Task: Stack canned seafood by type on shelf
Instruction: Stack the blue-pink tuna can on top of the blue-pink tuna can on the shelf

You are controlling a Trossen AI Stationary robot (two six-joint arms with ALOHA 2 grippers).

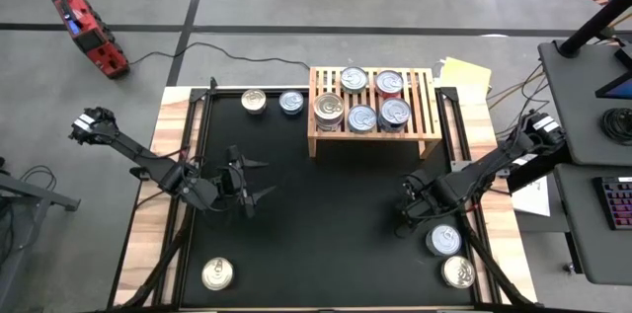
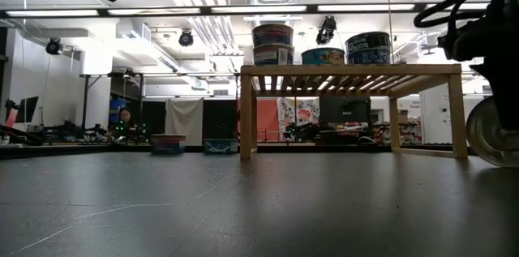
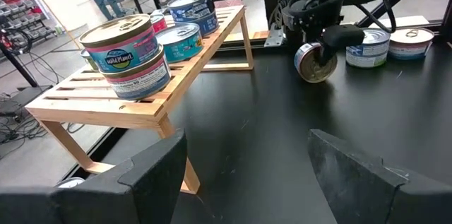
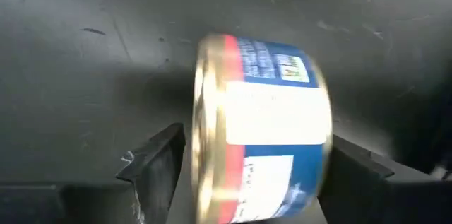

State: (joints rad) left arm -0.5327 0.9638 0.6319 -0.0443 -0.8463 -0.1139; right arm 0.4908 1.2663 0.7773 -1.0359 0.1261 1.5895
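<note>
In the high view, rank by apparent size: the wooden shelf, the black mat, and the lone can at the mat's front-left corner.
1. Black mat, largest by far.
2. Wooden shelf.
3. Lone can, smallest.
No ties; the top-down camera makes nearness a minor factor.

Shelf [image 1: 373, 140]: low light-wood rack, slatted top, short legs, stood at the far edge of the black mat. Tins on shelf [image 1: 376, 99]: five seen from above, one pair stacked at its left front corner [image 3: 131, 54], pink-labelled over pink. Two tins [image 1: 254, 101] lay flat just left of the shelf. One gold-lidded tin [image 1: 217, 273] lay flat at the mat's near left corner. Two tins [image 1: 443, 241] lay flat near the right edge. One blue-and-red tin [image 4: 261, 128] stood on its rim, on edge.
</note>
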